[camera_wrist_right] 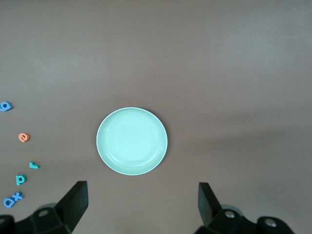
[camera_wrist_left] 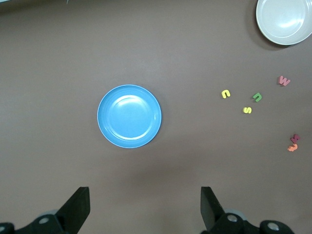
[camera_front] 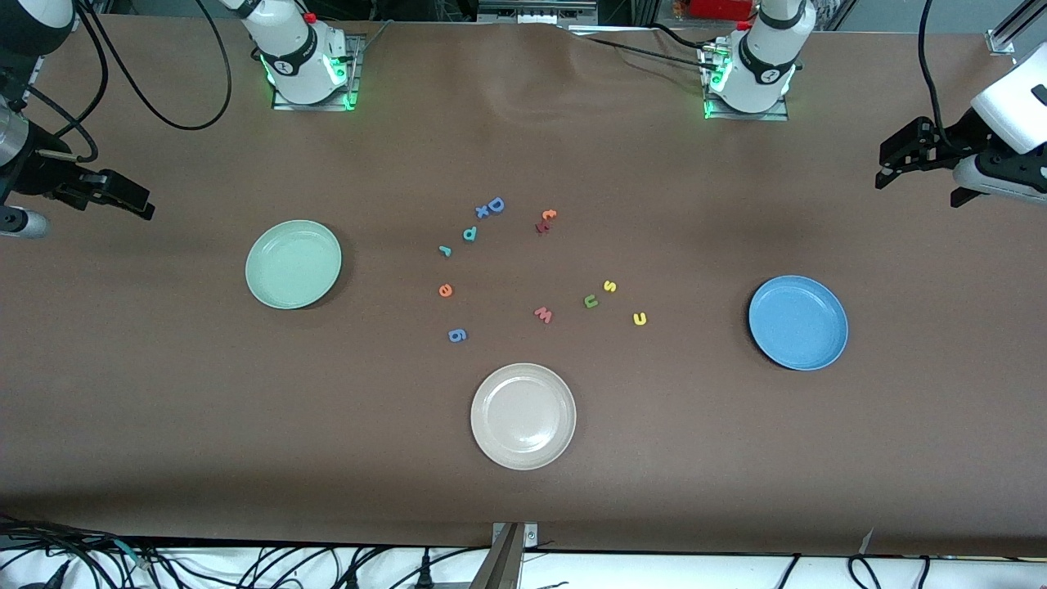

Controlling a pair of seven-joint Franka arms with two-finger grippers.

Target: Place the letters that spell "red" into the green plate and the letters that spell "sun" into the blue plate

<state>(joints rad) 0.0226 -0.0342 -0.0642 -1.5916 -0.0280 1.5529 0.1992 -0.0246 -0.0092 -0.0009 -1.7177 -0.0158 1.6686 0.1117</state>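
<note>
We wait, left gripper [camera_front: 887,168] and right gripper [camera_front: 135,203] wide and empty; round mint-green plate [camera_front: 293,264] and sky-blue plate [camera_front: 798,322] bare. Next: picking the teal foam "r" [camera_front: 445,251].

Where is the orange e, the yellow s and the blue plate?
orange e [camera_front: 445,290], front view, middle of the letter.
yellow s [camera_front: 609,286], front view, middle of the letter.
blue plate [camera_front: 798,322], front view, bare middle of the plate.

Foam letters [camera_front: 540,270] on the table [camera_front: 164,409] read D, x, d, r, e, g, t, w, u, s, n.
</note>
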